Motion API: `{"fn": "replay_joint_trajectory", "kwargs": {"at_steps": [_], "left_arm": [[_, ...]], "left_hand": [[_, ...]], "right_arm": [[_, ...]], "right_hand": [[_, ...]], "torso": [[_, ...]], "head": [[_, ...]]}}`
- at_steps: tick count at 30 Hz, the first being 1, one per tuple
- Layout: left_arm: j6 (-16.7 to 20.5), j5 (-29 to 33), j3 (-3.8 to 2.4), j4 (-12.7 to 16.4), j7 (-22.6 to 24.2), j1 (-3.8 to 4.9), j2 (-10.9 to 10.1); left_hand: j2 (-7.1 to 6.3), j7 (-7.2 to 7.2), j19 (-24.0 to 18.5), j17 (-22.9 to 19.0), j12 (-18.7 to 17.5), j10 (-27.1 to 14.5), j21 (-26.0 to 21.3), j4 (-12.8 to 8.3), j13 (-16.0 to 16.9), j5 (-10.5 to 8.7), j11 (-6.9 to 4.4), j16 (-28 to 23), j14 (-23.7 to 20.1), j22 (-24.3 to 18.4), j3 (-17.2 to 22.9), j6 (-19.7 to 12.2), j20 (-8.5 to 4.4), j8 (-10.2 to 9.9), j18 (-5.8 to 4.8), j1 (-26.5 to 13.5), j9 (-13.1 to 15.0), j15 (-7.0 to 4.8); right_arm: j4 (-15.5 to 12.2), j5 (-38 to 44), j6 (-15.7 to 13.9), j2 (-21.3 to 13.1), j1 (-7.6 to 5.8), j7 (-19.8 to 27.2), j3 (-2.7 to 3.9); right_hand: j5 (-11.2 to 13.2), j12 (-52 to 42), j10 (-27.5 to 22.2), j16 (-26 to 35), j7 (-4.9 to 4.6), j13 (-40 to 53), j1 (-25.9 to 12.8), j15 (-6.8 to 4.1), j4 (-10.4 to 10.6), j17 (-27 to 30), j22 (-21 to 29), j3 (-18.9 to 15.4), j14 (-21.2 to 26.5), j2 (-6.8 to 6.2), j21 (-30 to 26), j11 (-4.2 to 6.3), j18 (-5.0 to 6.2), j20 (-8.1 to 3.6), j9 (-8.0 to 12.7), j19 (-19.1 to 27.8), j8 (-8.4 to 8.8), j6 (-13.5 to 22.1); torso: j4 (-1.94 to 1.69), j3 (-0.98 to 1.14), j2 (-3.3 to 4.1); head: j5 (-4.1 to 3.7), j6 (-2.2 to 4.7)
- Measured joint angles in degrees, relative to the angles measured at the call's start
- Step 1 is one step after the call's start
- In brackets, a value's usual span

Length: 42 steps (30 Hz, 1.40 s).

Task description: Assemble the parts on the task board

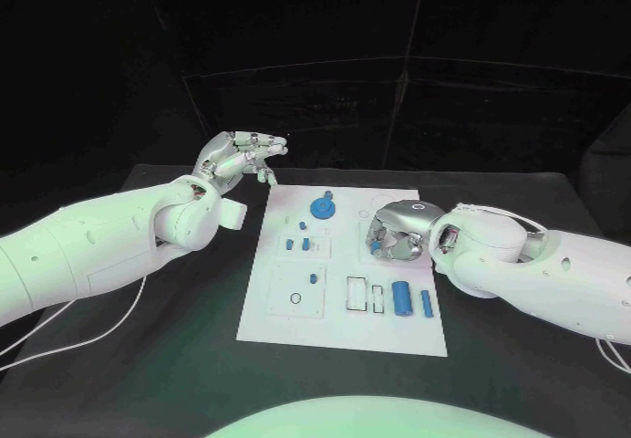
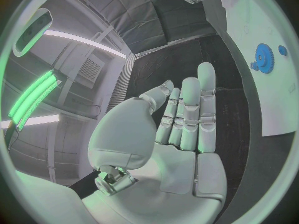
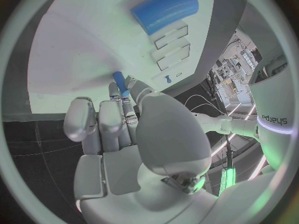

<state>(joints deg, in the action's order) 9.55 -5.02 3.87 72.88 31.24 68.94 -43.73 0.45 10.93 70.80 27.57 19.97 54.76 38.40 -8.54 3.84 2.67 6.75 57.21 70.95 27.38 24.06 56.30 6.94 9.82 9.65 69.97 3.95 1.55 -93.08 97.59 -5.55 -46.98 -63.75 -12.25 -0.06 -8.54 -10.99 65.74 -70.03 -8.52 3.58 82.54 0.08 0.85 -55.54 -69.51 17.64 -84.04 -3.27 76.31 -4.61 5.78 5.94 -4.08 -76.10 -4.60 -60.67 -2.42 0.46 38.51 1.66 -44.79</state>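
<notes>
Reading "sharpa" on the robot's body beyond right hand

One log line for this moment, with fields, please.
left robot hand: raised, empty | right robot hand: pinching peg over board | gear: on board

The right hand, hovering over the task board toward three o'clock, hides its own fingertips and the board's recesses beneath it, while a small blue part at those fingertips is half covered, its shape too small to tell.
</notes>
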Motion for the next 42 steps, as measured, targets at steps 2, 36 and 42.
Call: {"fn": "replay_joint_trajectory", "kwargs": {"at_steps": [2, 36, 42], "left_arm": [[0.0, 0.0, 0.0, 0.0, 0.0, 0.0, 0.0], [-0.2, 0.0, 0.0, 0.1, -0.1, 0.01, -0.2], [-0.2, 0.0, 0.0, 0.1, -0.2, 0.04, 0.2]], "left_hand": [[0.0, 0.0, 0.0, 0.0, 0.0, 0.0, 0.0, 0.0, 0.0, 0.0, 0.0, 0.0, 0.0, 0.0, 0.0, 0.0, 0.0, 0.0, 0.0, 0.0, 0.0, 0.0], [0.0, 0.21, 0.0, -0.1, 0.4, -0.2, -0.2, 0.0, 0.0, 0.0, 0.21, 0.0, 0.0, -0.1, 0.0, -0.2, 0.0, 0.0, -0.01, 0.0, 0.0, 0.0], [0.0, 0.21, 0.0, -0.1, 0.4, -0.2, -0.2, 0.0, 0.0, 0.0, 0.21, 0.0, 0.0, -0.1, 0.0, -0.2, 0.0, 0.0, -0.01, 0.0, 0.0, 0.0]], "right_arm": [[0.0, 0.4, -0.1, 0.0, 0.06, -0.1, 0.0], [-9.4, -2.1, -8.2, 1.7, -0.06, 6.1, 0.26], [-7.5, -3.5, -8.1, 6.2, 1.39, 8.2, 0.07]], "right_hand": [[1.0, 0.3, 0.2, -0.2, 0.0, -0.1, 0.3, 0.0, -0.5, -0.1, -0.3, 1.4, 0.0, 0.31, 0.4, 0.02, 0.0, 0.0, 0.0, 0.0, 0.0, 0.0], [1.3, 2.2, 2.2, -1.3, -0.18, 0.1, 0.1, 0.01, -2.4, -1.1, -2.1, 7.4, 0.0, -0.5, 1.6, 0.11, -0.93, -0.02, 0.0, -0.8, 0.01, -1.6], [1.3, 2.2, 2.1, -1.3, -0.18, 0.1, 0.1, 0.01, -2.4, -1.1, -2.1, 7.4, 0.0, -0.5, 1.6, 0.11, -0.92, -0.02, 0.1, -0.8, 0.01, -1.6]], "torso": [[0.0, 0.0, -0.01], [-0.02, -0.11, -0.06], [-0.02, -0.09, -0.02]], "head": [[0.01, -0.03], [0.82, -0.09], [1.17, -0.26]]}}
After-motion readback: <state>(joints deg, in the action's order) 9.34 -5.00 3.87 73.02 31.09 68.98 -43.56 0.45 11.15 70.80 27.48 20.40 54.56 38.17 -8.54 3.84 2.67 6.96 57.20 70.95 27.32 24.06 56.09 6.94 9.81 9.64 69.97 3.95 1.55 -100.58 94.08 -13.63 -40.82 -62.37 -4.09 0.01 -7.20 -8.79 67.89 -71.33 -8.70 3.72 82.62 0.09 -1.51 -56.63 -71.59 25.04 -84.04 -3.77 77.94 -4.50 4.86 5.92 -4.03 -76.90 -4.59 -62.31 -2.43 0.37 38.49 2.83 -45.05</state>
